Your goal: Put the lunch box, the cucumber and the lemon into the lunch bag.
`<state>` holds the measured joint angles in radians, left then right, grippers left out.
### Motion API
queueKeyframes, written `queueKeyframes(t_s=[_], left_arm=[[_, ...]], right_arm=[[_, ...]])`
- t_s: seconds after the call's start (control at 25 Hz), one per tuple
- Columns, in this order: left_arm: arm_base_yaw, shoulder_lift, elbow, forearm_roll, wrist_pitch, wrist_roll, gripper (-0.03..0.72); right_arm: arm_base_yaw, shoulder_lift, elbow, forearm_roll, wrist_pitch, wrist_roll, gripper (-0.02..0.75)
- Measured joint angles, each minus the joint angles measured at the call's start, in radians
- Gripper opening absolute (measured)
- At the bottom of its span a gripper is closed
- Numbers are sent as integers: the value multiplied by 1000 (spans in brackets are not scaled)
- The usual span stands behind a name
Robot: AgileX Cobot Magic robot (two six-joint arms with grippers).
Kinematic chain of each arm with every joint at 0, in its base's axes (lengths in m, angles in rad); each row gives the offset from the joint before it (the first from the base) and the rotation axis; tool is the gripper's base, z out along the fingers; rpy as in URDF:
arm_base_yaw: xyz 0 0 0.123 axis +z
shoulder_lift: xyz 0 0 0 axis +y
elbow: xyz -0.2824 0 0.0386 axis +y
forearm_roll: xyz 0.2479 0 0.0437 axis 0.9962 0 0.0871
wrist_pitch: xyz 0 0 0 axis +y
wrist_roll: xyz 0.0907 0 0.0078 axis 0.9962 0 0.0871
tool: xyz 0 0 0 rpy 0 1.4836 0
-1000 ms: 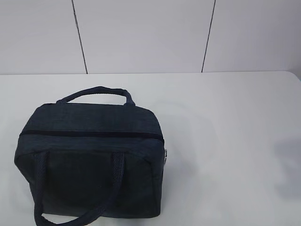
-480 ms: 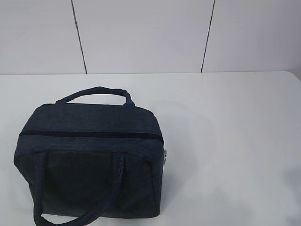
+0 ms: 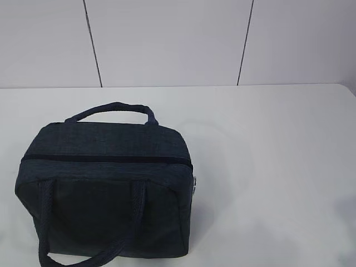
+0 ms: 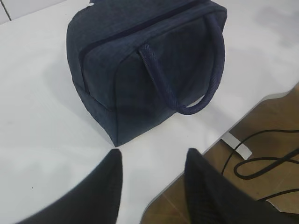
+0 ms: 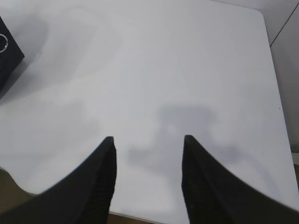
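The dark navy lunch bag [image 3: 105, 183] stands on the white table at the left, its top zipper shut and its back loop handle up and the front one down. The left wrist view shows the lunch bag [image 4: 140, 65] from its end, ahead of my left gripper [image 4: 153, 151], which hangs open and empty over the table's near edge. My right gripper [image 5: 147, 138] is open and empty above bare table, with a corner of the lunch bag [image 5: 7, 51] and its ring pull at the far left. The lunch box, the cucumber and the lemon are out of view. Neither gripper shows in the exterior view.
The white table [image 3: 267, 150] runs to a panelled wall behind. Past the table's near edge in the left wrist view lie a brown floor and black cables [image 4: 266, 158]. The table's right edge [image 5: 275, 84] shows in the right wrist view.
A faint shadow at the right edge of the exterior view has moved lower. The bag sits a touch further left in that view.
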<state>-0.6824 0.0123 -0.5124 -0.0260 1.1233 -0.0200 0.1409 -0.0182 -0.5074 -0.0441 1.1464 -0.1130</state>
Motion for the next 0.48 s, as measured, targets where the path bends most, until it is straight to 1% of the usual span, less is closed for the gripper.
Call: queueKeyframes(t_s=[0.36,0.4,0.48], left_arm=[[3,0,0,20,-4,2,317],[12,0,0,26,-4,2,317],[53,0,0,38,-4,2,317]], right_arm=[[0,0,0,0,-2,0,333],[0,0,0,0,-2,0,333],[0,0,0,0,-3,0,333]])
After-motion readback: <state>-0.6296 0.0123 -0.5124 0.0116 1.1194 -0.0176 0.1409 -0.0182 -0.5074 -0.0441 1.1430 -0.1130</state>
